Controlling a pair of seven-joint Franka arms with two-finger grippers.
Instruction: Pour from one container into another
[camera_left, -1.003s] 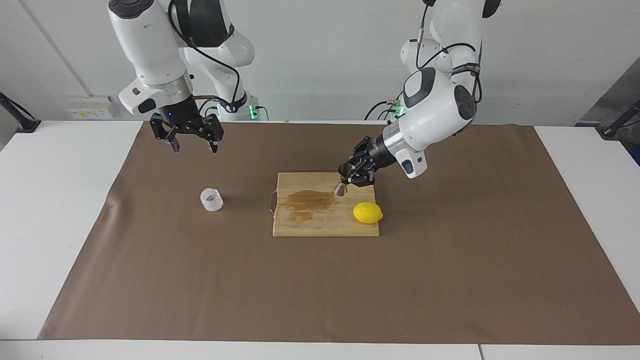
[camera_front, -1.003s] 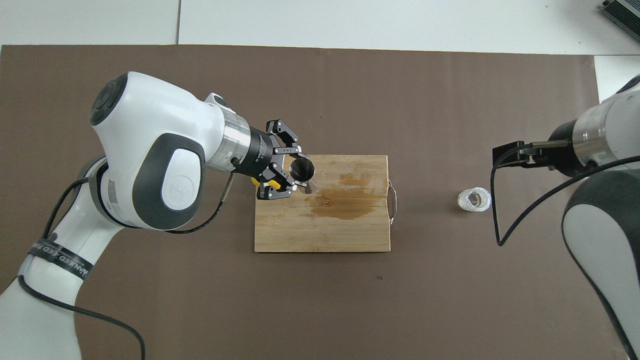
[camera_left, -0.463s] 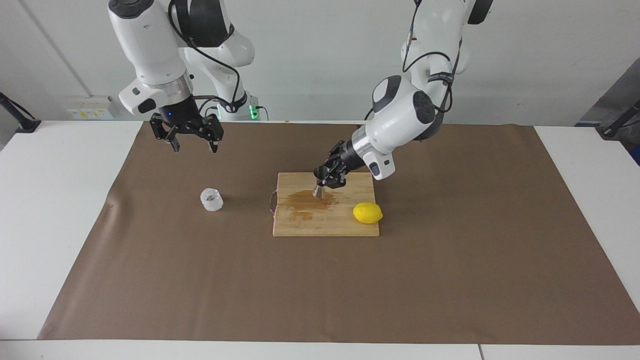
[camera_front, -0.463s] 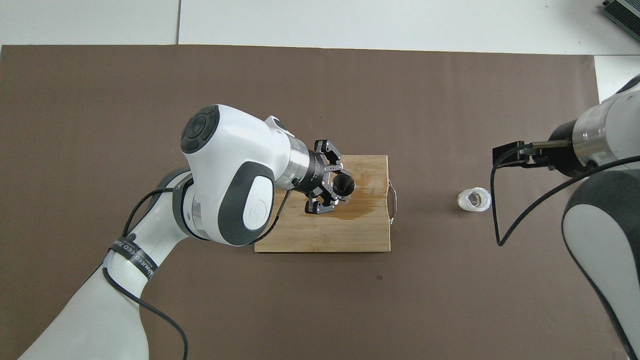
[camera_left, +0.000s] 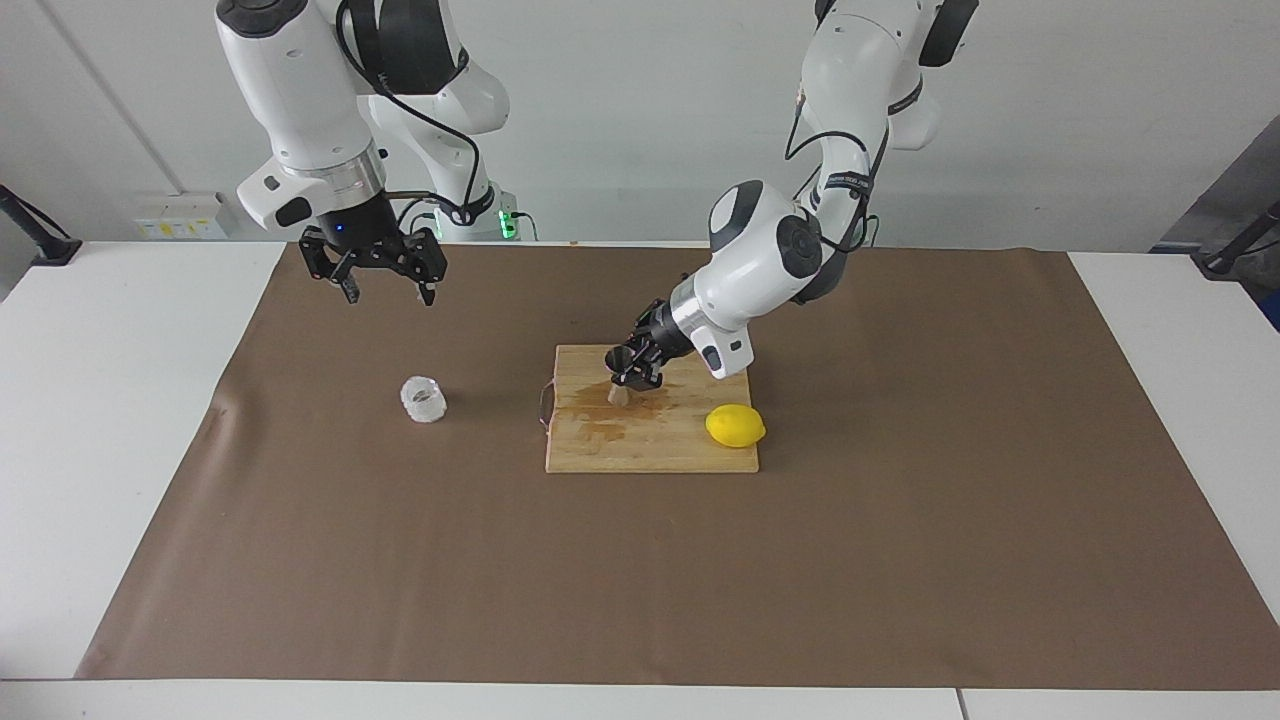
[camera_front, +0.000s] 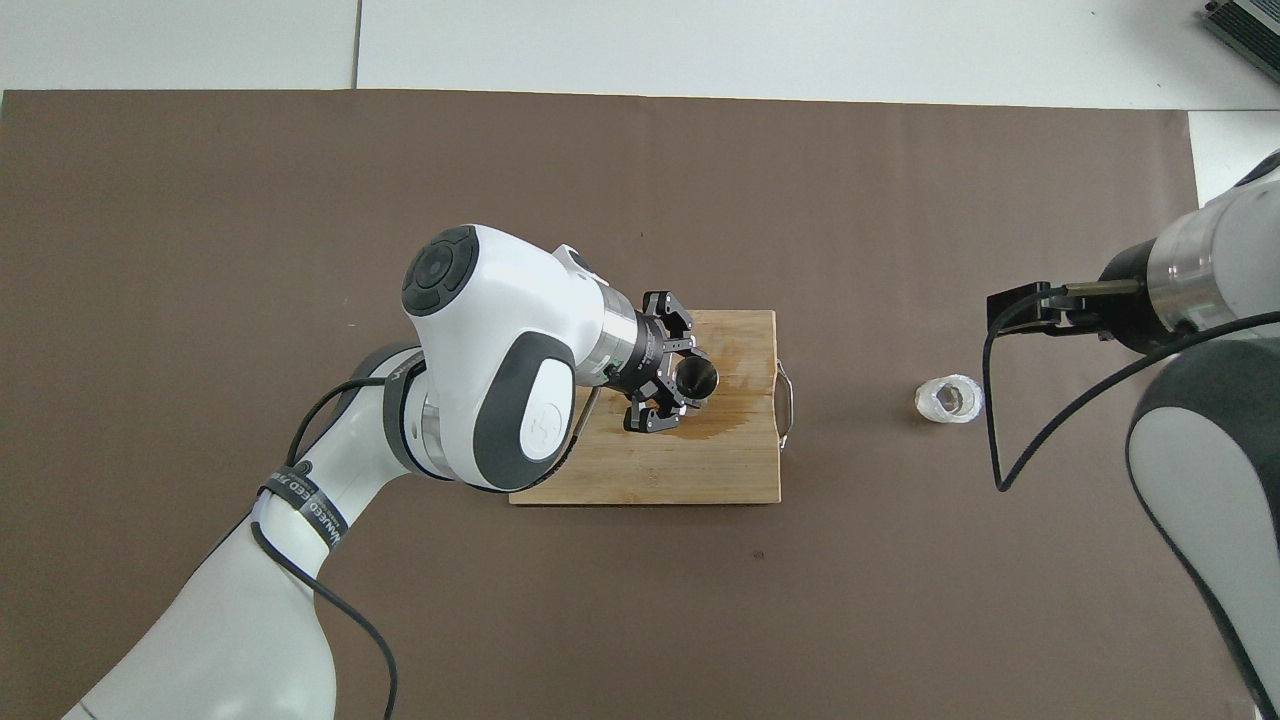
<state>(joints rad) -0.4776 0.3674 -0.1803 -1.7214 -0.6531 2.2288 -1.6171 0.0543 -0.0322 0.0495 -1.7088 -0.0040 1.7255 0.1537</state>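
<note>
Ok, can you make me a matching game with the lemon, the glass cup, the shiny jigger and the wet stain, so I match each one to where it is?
Things:
1. lemon
2. glass cup
3. jigger
4. wet stain

Places:
A. held in the left gripper
B. soaked into the cutting board
C. alone on the brown paper
D. at the board's corner

Pairs: 1-D, 2-C, 3-A, 4-B
</note>
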